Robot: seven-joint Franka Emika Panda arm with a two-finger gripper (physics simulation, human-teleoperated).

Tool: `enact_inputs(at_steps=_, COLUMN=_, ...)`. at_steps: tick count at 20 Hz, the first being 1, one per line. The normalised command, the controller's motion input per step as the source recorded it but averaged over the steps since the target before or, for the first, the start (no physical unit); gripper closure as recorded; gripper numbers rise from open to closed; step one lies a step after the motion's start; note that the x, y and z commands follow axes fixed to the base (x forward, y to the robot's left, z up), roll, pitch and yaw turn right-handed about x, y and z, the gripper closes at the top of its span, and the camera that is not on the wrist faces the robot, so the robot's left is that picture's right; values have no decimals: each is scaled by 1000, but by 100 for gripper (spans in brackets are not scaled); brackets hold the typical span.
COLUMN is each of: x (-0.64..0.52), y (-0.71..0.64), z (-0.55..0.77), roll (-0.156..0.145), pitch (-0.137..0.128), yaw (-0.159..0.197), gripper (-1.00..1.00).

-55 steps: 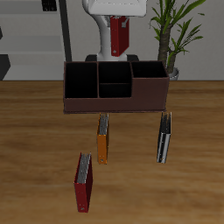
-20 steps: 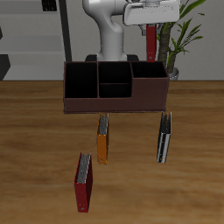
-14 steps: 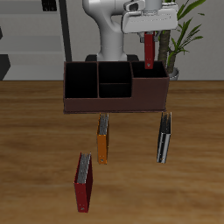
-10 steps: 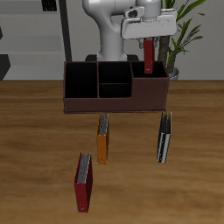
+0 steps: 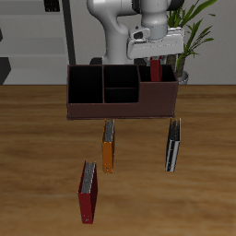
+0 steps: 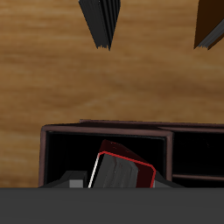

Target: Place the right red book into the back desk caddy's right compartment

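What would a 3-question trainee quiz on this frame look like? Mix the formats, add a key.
1. True or false: the red book the gripper carries already lies flat on the table.
2. Which bay of the back desk caddy is the held book entering?
A. a small middle cell
B. the large end bay below the gripper
C. the end bay farthest from the gripper
3. How many books lie on the table in front of the caddy?

Key
1. False: it hangs upright, partly lowered into the caddy.
2. B: the right compartment.
3. Three: the orange book, the dark book and a narrower red book.
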Motion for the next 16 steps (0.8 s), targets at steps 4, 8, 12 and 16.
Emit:
enact_inputs(at_steps=4, x=20, y=-19, z=-406, roll=14, pitch=55, yaw=7, gripper=100)
enact_inputs(at_steps=8, x=16, y=-9, z=-204, roll=11, pitch=30, yaw=-13, gripper=100)
enact_inputs(at_steps=12, x=-171, y=99, z=-247, roll=75, pitch=31, yaw=33, gripper=-100)
enact_inputs(at_steps=16, x=2, y=3, z=29, roll=14, pitch=2, yaw=-14, gripper=-100)
